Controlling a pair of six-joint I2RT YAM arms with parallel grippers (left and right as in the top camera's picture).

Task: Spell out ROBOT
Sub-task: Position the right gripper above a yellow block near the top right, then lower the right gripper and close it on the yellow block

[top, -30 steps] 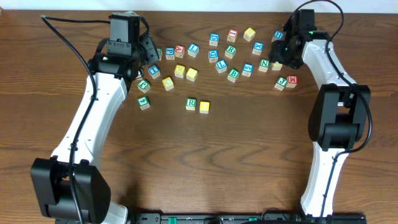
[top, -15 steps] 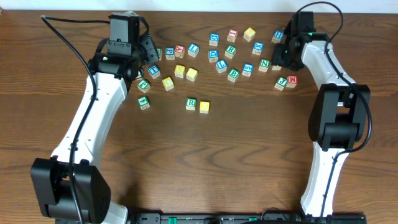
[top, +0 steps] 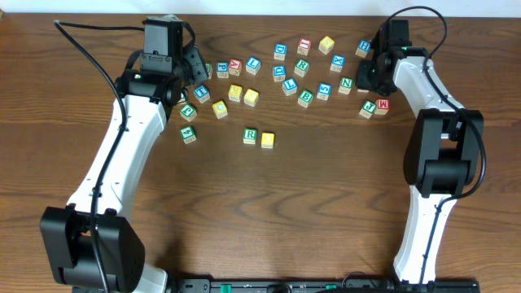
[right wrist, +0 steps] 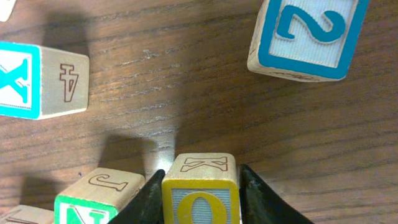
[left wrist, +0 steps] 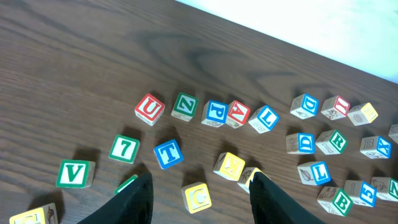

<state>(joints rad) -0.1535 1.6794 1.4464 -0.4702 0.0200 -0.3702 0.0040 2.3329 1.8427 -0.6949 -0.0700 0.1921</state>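
Observation:
A green R block (top: 250, 135) and a yellow block (top: 268, 140) sit side by side at mid-table. My right gripper (right wrist: 200, 186) is closing on a yellow O block (right wrist: 200, 196) with a K on its side, at the right end of the scattered letter blocks; this gripper also shows in the overhead view (top: 368, 77). My left gripper (left wrist: 199, 190) is open over the left group of blocks (top: 192, 83), with nothing between its fingers. A blue T block (left wrist: 168, 153) and a green B block (left wrist: 340, 200) lie nearby.
Next to the O block are a green N block (right wrist: 93, 208), a blue 2 block (right wrist: 305, 37) and a blue X block (right wrist: 18, 79). Several other letter blocks are strewn along the far half of the table (top: 285, 203). Block pair J and M (top: 374, 106) lies at the right.
My right arm has lowered slightly with its gripper still at the blocks. The left arm has not moved.

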